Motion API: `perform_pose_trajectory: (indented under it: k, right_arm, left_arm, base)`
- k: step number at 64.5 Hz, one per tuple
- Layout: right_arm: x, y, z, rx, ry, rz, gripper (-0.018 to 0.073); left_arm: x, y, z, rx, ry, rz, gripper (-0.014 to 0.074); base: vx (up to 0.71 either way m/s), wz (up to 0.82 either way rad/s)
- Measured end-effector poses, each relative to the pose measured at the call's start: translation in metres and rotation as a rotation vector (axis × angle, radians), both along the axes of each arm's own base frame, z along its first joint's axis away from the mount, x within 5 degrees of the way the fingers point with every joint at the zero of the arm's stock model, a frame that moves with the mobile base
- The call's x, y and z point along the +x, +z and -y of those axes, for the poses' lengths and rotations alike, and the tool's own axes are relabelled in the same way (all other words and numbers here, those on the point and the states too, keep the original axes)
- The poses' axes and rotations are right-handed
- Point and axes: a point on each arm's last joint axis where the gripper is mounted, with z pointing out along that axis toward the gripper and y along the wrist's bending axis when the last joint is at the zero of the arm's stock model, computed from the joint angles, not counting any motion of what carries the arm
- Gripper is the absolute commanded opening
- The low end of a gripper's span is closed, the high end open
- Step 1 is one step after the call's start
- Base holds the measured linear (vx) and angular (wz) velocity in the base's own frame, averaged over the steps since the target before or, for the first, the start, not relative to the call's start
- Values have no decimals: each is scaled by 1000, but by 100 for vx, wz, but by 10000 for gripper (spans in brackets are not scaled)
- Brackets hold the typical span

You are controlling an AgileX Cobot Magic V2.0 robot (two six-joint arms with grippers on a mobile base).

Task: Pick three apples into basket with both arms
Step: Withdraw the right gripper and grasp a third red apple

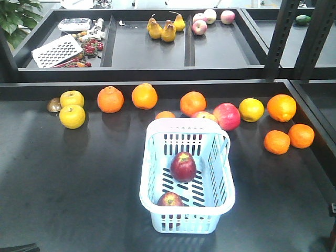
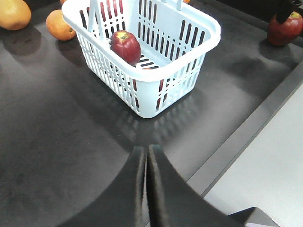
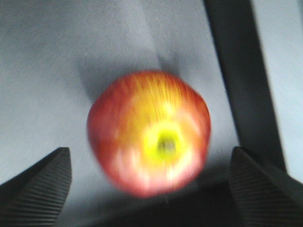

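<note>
The pale blue basket (image 1: 157, 205) stands in the middle of the dark table and holds two dark red apples (image 1: 183, 166) (image 1: 170, 200). The left wrist view shows the basket (image 2: 208, 35) with one apple (image 2: 125, 45) inside. My left gripper (image 2: 146, 152) is shut and empty, low over the table in front of the basket. A third apple (image 2: 285, 28) lies on the table to the right of the basket, near the table's edge. My right gripper (image 3: 149, 152) is open, its fingers (image 3: 52, 175) wide on both sides of that blurred apple (image 3: 149, 130) without touching it. Neither arm shows clearly in the front view.
Oranges (image 1: 110, 99) (image 1: 276, 142), yellow fruit (image 1: 72, 116) and a paler pink apple (image 1: 227, 115) lie behind and beside the basket. Back trays hold pears (image 1: 168, 30), pink apples (image 1: 199, 26) and a grater (image 1: 56, 51). Black posts (image 1: 281, 37) rise at right. The table's raised rim (image 2: 246, 137) runs beside my left gripper.
</note>
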Motion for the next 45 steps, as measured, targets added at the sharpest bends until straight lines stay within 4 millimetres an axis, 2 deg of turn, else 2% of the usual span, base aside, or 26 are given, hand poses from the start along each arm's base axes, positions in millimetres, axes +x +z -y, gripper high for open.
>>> perform_pose_trajectory:
  k: [17, 24, 31, 38, 45]
  right_arm:
    - [4, -23, 2, 12, 11, -30, 583]
    - [5, -26, 2, 12, 16, -36, 526]
    - [5, -26, 3, 11, 17, -33, 384]
    - [6, -25, 2, 17, 7, -30, 193]
    - [7, -14, 1, 34, -9, -18, 15]
  left_arm:
    - [0, 0, 0, 0, 0, 0, -6]
    - [0, 0, 0, 0, 0, 0, -6]
    - [0, 0, 0, 0, 0, 0, -6]
    - [0, 0, 0, 0, 0, 0, -6]
    - [0, 0, 0, 0, 0, 0, -6]
  base:
    - [0, 0]
    - [0, 0]
    - [0, 0]
    - [0, 0]
    - [0, 0]
